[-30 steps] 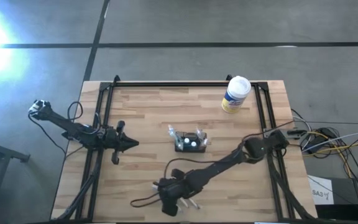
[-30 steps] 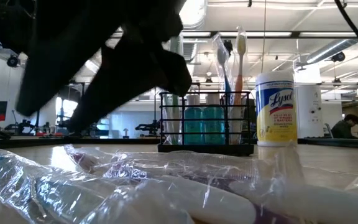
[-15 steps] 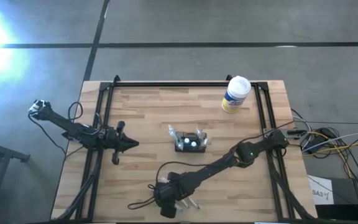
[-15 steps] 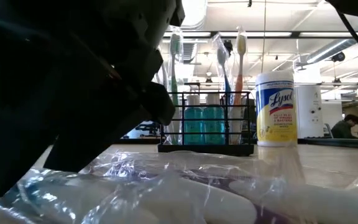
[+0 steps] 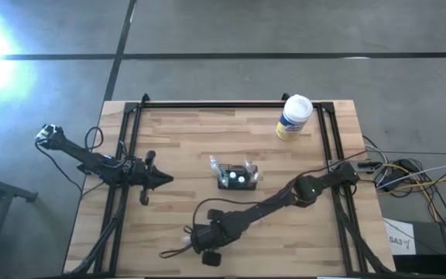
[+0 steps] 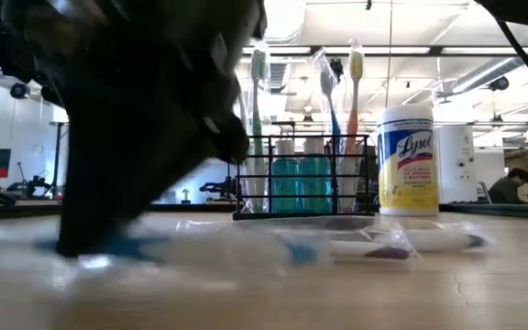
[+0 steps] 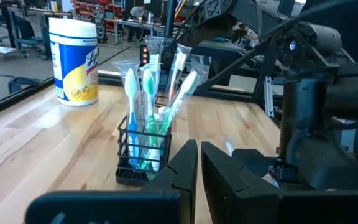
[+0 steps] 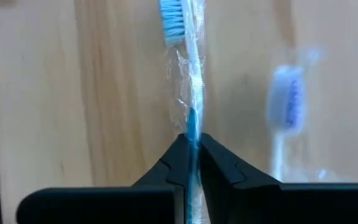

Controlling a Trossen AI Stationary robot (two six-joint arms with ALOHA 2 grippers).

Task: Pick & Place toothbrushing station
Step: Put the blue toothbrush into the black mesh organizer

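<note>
While clamped on a wrapped blue toothbrush [image 8: 191,99], right hand [image 8: 191,142]; left hand [image 7: 198,148] closed; "Lysol" canister [image 6: 408,160].

The left end effector [image 7: 198,163] has its two dark fingers pressed together, with nothing between them. Ahead of it, the toothbrushing station [image 7: 143,151], a black wire holder, stands upright on the wooden surface [image 7: 55,140] with several wrapped toothbrushes [image 7: 159,93] upright in it. A white-and-yellow wipes canister [image 7: 74,60] stands beyond it, near the surface's edge. The right arm [image 7: 316,112] is just beside the holder.
</note>
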